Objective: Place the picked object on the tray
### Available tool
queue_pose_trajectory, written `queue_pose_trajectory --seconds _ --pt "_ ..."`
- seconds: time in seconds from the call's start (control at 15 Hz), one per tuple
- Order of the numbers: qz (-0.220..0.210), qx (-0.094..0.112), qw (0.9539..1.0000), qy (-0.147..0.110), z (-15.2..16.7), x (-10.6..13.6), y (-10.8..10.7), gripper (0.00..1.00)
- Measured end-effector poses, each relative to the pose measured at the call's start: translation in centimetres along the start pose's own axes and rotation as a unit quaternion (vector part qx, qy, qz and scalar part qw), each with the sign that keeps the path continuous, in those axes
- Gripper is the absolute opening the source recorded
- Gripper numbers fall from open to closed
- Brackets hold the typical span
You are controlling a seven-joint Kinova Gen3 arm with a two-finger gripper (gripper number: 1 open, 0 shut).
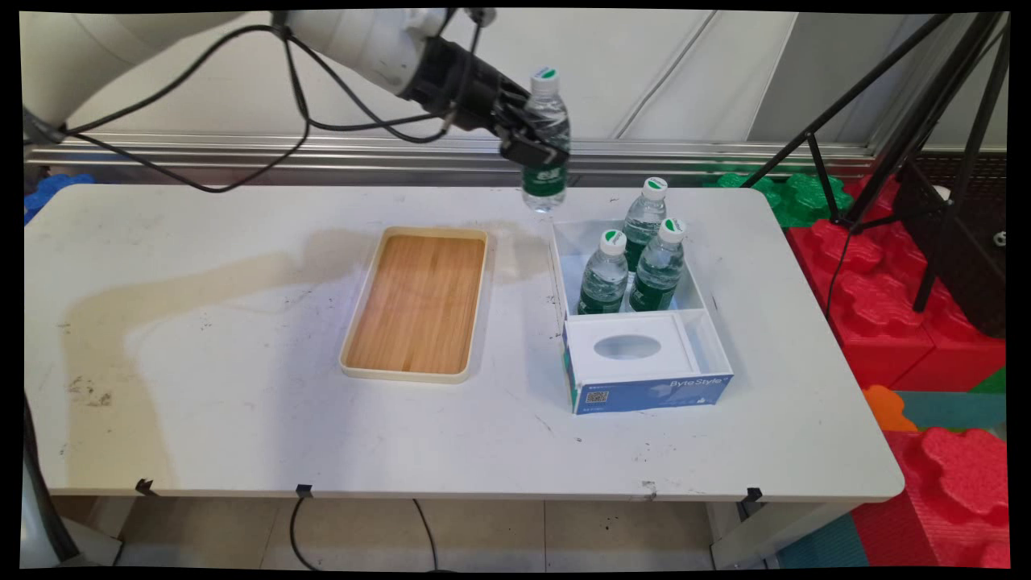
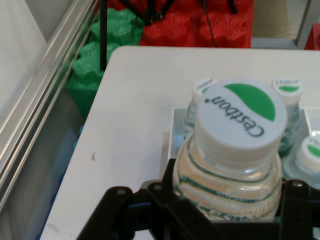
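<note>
above the table's far edge: the gripper point(image 1: 538, 145) hangs in the air, clamped round the middle of a water bottle point(image 1: 545, 137), its fingers point(image 2: 165, 200) pressed against the bottle's sides.
held bottle: upright, clear plastic with a green label and a white-and-green cap point(image 2: 241, 120), lifted free of the table point(image 1: 242, 362), just above and behind the box's far left corner.
box: a white open box point(image 1: 644, 322) right of centre on the table, with three more bottles point(image 1: 636, 258) standing upright close together in its far compartment.
near compartment: a white insert with an oval opening point(image 1: 627, 347), above a blue front panel.
tray: a cream-rimmed wooden tray point(image 1: 416, 303) left of the box, apart from it.
beyond the table: red and green foam blocks point(image 1: 886, 274) and a black tripod point(image 1: 926, 121) on the right.
</note>
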Motion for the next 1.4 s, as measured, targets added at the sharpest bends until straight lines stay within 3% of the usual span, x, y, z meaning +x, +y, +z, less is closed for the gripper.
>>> queue_pose_trajectory --seconds 0.53,1.4 --pt "0.006 0.009 0.9989 -0.045 -4.5 -3.6 -1.9 0.00" --pt "-0.012 0.002 0.9960 -0.088 -3.2 -10.0 -4.5 0.00"
